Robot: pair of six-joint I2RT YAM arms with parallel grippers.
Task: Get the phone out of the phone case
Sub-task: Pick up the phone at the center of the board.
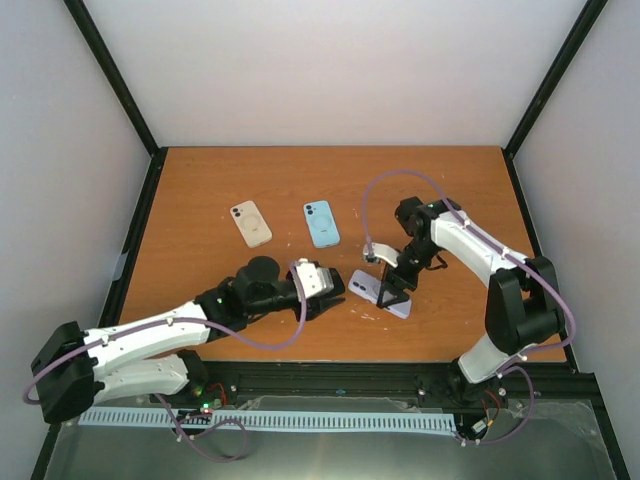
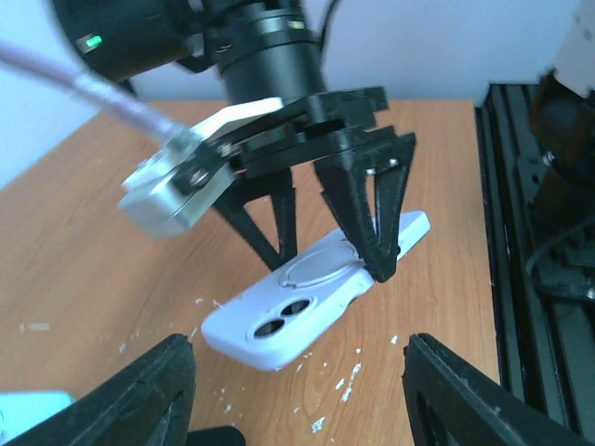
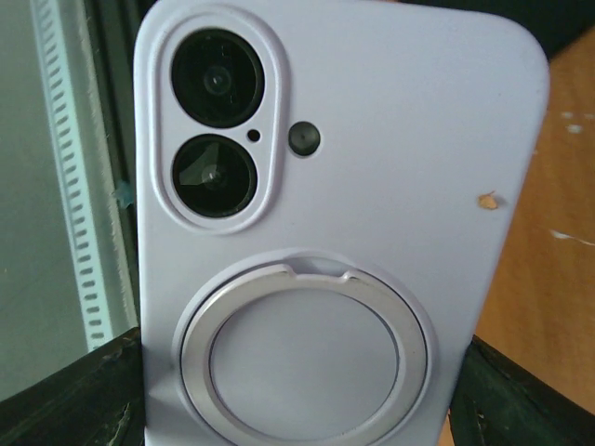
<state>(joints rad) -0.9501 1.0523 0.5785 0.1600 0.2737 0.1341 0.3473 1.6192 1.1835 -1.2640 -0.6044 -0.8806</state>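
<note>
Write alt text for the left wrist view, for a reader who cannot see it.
The right gripper holds a lavender-cased phone by its long edges, camera side up, tilted over the wooden table. The left gripper stands open in the foreground, not touching it.

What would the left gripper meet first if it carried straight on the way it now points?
Most likely the camera end of the lavender cased phone, which the right gripper holds tilted directly ahead of the left gripper. Depth is hard to judge, but nothing else shows between them.
</note>
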